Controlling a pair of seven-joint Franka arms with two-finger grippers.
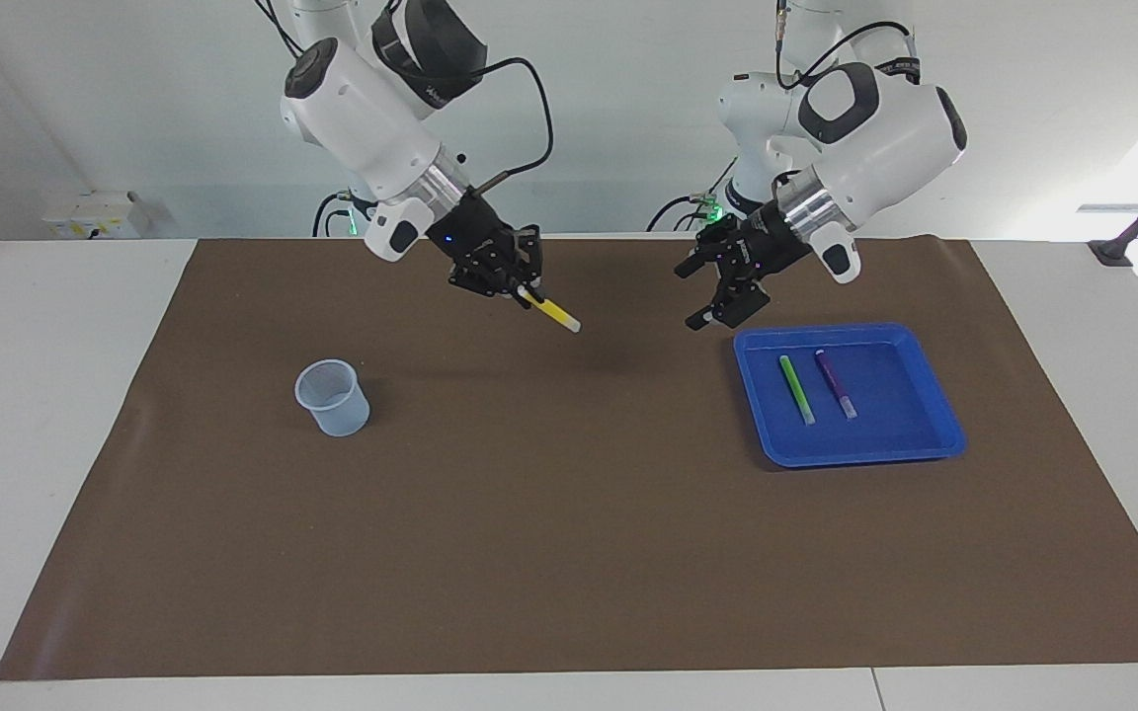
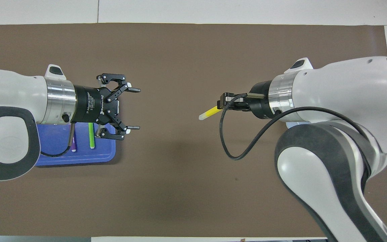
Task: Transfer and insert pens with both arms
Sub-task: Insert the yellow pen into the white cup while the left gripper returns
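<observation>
My right gripper is shut on the yellow pen and holds it tilted, pale end down, in the air over the mat's middle. The pen also shows in the overhead view, sticking out of the right gripper. My left gripper is open and empty, in the air beside the blue tray's edge; it spreads wide in the overhead view. The green pen and the purple pen lie side by side in the tray.
A clear plastic cup stands upright on the brown mat toward the right arm's end. In the overhead view the right arm hides it, and the left arm covers part of the tray.
</observation>
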